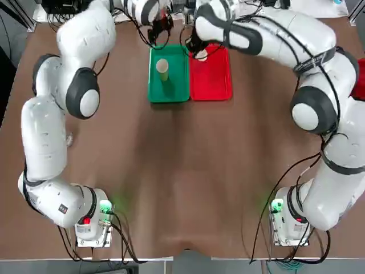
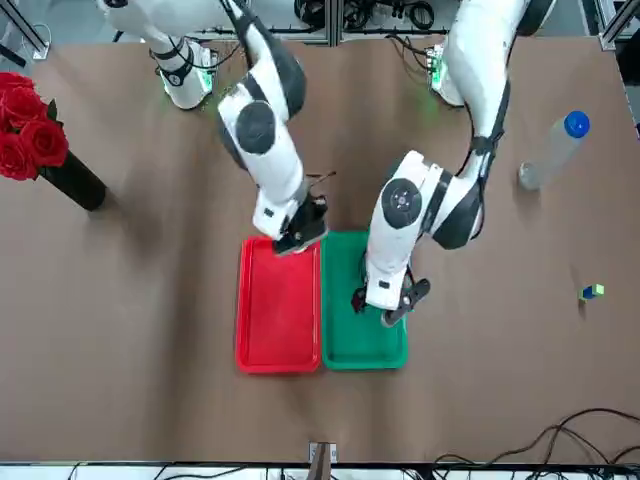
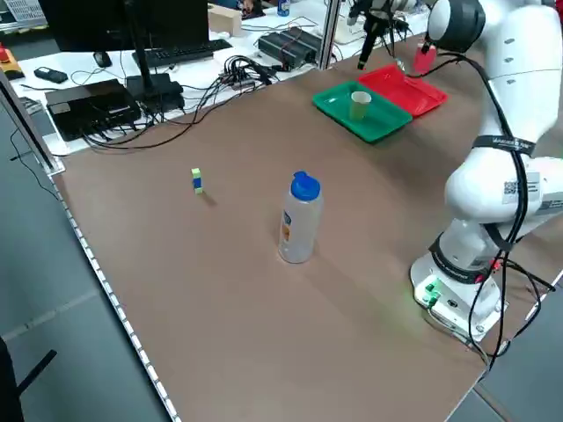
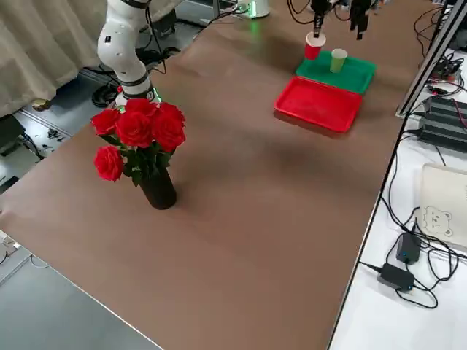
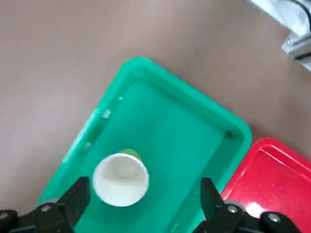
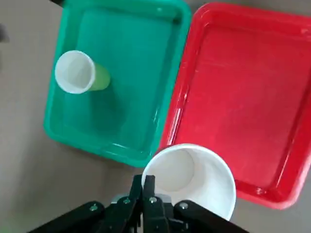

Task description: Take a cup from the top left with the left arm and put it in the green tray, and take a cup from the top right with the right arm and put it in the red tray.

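In the glossy green tray (image 6: 160,92), round yellow-green paper cup (image 6: 80,73) upright, left gripper (image 5: 141,204) spread empty above, right gripper (image 6: 146,191) apparently pinching red cup (image 4: 314,45)

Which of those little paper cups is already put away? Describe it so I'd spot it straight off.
Find the two trays lying side by side at the far end of the table. In the green tray stands a small yellow-green cup, upright, white inside, with the left gripper open above it. The other cup is red and hangs in the right gripper.

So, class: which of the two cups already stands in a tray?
The yellow-green cup, upright in the green tray; the red cup is held by the right gripper.
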You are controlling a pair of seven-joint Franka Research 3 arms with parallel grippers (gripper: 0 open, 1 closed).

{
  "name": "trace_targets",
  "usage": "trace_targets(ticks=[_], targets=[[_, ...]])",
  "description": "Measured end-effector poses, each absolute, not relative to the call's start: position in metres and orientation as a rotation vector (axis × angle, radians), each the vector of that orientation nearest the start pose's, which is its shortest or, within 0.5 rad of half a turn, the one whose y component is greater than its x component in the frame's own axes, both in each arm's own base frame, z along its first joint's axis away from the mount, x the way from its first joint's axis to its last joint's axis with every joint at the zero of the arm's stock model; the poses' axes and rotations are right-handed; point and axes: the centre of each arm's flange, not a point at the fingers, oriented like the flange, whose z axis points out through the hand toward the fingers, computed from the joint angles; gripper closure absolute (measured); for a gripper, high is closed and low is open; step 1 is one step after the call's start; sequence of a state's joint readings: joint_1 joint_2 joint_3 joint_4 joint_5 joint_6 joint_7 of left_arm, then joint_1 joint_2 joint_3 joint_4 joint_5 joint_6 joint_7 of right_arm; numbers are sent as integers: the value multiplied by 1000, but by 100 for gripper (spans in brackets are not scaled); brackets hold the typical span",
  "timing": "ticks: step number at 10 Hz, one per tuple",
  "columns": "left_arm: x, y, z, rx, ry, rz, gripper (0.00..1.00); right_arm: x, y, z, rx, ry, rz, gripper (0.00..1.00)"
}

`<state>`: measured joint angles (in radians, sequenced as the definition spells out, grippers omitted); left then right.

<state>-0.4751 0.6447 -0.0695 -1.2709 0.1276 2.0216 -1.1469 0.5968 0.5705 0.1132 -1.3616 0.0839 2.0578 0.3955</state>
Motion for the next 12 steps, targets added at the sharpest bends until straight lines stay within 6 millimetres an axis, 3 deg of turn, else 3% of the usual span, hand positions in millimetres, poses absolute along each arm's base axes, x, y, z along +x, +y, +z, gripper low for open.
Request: trace_targets(ticks=[2,4,5,7,8,12], targets=[[659,-307,436,-3013,-831,-178,0,590,441,379,-2952,-308,-97,97],[670,-251,462,-3005,-784,-157,0,619,394,385,-2978,-218,-88,97],[673,-237,464,-3002,-760,-138,0,620,386,396,-2985,-192,-74,97],[671,-219,467,-2998,-656,-76,0,611,395,403,-2987,-158,-57,97],[670,-207,473,-2997,-627,-58,0,609,397,395,-2996,-153,-39,97],[669,-158,522,-3085,-491,-91,0,623,399,321,-3018,-147,-67,97]])
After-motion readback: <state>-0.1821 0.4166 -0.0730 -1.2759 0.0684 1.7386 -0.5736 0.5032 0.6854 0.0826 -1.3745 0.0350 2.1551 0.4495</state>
